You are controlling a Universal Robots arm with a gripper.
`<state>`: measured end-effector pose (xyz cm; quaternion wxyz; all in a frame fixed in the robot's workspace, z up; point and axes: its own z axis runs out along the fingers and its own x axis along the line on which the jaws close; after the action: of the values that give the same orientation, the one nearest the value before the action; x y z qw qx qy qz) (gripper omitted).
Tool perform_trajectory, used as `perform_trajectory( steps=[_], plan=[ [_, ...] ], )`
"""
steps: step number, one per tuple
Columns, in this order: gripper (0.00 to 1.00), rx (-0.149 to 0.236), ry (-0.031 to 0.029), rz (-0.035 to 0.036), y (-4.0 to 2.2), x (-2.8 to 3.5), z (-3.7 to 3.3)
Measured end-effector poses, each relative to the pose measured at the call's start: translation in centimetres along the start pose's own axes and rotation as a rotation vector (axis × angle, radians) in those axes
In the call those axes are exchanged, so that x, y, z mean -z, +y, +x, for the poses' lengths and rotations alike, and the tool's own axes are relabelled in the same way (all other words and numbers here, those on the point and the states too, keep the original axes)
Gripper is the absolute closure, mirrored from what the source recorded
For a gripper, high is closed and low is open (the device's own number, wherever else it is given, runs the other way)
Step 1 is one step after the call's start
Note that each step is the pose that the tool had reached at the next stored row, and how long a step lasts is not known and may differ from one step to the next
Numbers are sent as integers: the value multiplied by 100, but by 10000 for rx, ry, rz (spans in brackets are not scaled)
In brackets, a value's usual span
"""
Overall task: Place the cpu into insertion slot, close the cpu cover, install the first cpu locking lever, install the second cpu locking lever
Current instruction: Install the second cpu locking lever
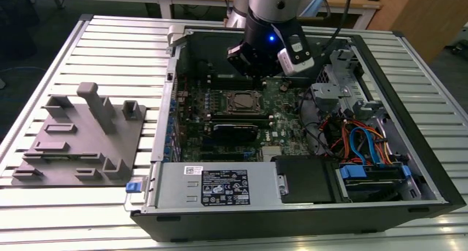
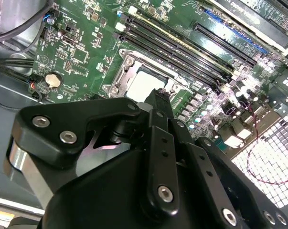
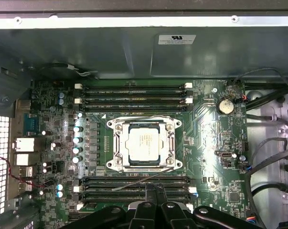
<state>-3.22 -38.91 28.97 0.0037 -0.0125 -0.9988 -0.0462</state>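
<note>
Silver-grey metal marks the cpu (image 3: pixel 144 144), a small flat square seated in the insertion slot (image 3: pixel 116 164) on the green motherboard (image 3: pixel 210 138); faint print on its top is too small to make out. The cpu cover (image 3: pixel 117 145), a thin silvery frame, lies down around it, the chip showing through its window. A thin metal lever (image 3: pixel 148 175) slants across the board just beside the socket. Long black memory slots (image 3: pixel 134 94) run along both sides of the socket. A round coin cell (image 3: pixel 225 106) sits well apart. In the first wrist view the gripper (image 3: pixel 155 193) hangs over the memory slots near the socket, its fingers (image 3: pixel 150 196) pressed together with nothing between them. In the exterior view the open computer case (image 1: pixel 409 152) rests on a slatted table (image 1: pixel 109 48), a grey fixture tray (image 1: pixel 80 147) beside it.
</note>
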Motion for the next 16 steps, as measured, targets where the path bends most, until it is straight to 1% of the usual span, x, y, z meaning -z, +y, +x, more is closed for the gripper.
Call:
perform_trajectory(
  steps=[2, 3, 5, 6, 8, 10, 12, 16],
  plan=[
    [89, 0, 0, -1, 0, -1, 0],
    [89, -1, 7, -12, 0, -3, 0],
    [89, -4, 51, -19, -2, -21, 0],
    [89, -6, 73, -17, -3, -35, 0],
    [89, -12, 135, -15, -6, -68, 0],
    [89, -14, 179, -13, -9, -100, 0],
    [89, -11, 201, -18, -12, -131, 0],
    [89, -10, 217, -86, -20, -171, 2]
  ],
)
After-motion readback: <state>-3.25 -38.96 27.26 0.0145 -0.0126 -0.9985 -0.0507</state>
